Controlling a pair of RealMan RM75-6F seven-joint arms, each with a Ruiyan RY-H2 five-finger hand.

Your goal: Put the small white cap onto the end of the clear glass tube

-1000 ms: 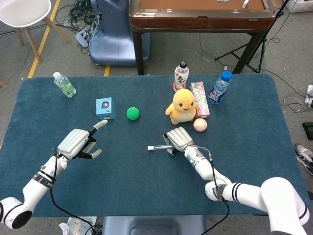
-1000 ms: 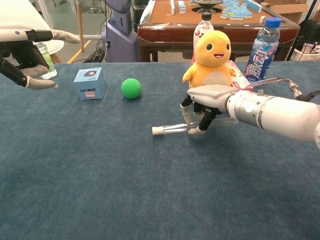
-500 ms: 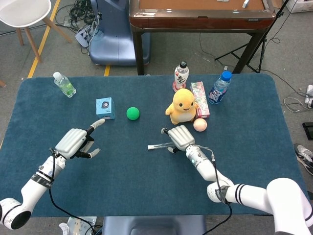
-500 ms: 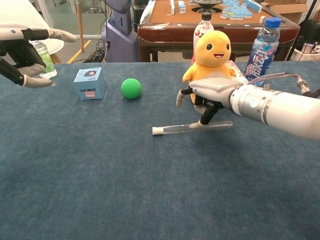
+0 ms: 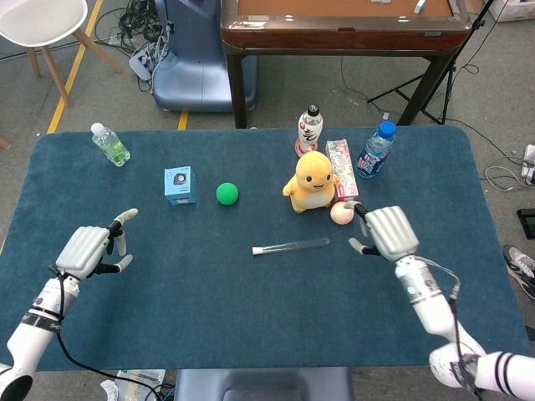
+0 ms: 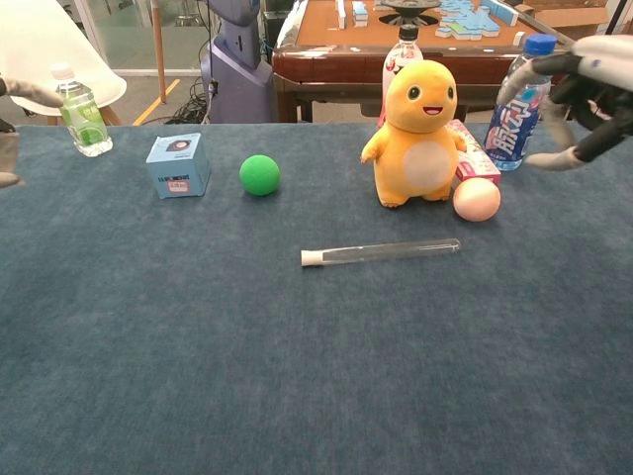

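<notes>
Table: dark blue cloth table (image 5: 251, 326), everything below lies or stands on it
Glass tube: clear glass tube (image 6: 386, 251) lies flat near the middle of the cloth, lengthwise left to right, touched by neither hand
Cap: small white cap (image 6: 312, 258) sits on the tube's left end
Plush toy: yellow plush toy (image 6: 421, 134) stands upright just behind the tube, apart from it
Peach ball: pale peach ball (image 6: 477, 199) rests beside the toy's right foot, behind the tube's closed end
Pink box: pink box (image 5: 341, 168) lies behind the toy and the peach ball
Bottles: a blue-capped water bottle (image 5: 375, 149) stands at the far right; a dark-capped drink bottle (image 5: 308, 130) stands behind the toy; a small green-tinted bottle (image 6: 78, 111) stands at the far left corner
Green ball: green ball (image 6: 259, 174) sits left of the toy, well apart from the tube
Blue box: small light blue box (image 6: 177, 164) stands left of the green ball
In the way: nothing lies over the tube; the toy and peach ball crowd its far side only
Right hand: right hand (image 5: 384, 231) is raised to the right of the tube and peach ball, fingers spread, holding nothing
Left hand: left hand (image 5: 92, 249) hovers over the left part of the cloth, well apart from the tube, fingers apart and empty; only its fingertips show at the edge of the chest view
</notes>
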